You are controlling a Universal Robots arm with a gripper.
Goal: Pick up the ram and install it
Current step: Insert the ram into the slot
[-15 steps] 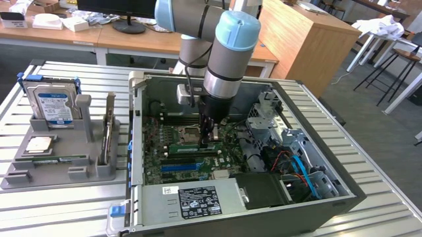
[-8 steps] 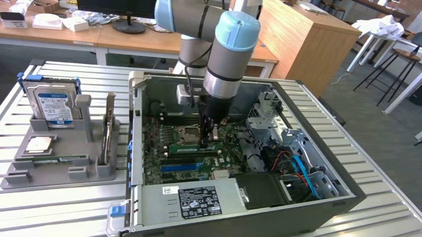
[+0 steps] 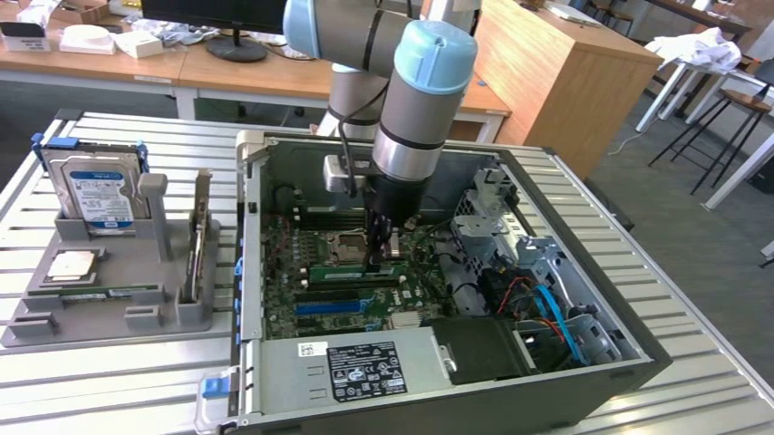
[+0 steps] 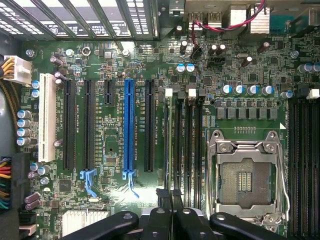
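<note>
My gripper (image 3: 384, 256) reaches down into the open computer case (image 3: 629, 358), over the motherboard (image 3: 303, 304) beside the processor socket (image 3: 348, 245). It is shut on the ram (image 3: 348, 270), a long green stick lying along the memory slots (image 4: 189, 145). In the wrist view the ram (image 4: 166, 145) shows edge-on as a thin line running out from between the black fingertips (image 4: 161, 194), in line with the slot nearest the expansion slots. Whether it sits in the slot or just above it I cannot tell. A second, similar green stick (image 3: 103, 292) lies in the grey holder (image 3: 72, 317).
The grey holder at the exterior view's left also carries a hard drive (image 3: 100, 195), an upright expansion card (image 3: 198, 237) and a processor chip (image 3: 71, 265). Inside the case are a drive cage (image 3: 496, 217), blue and orange cables (image 3: 550, 308) and the power supply (image 3: 362, 367).
</note>
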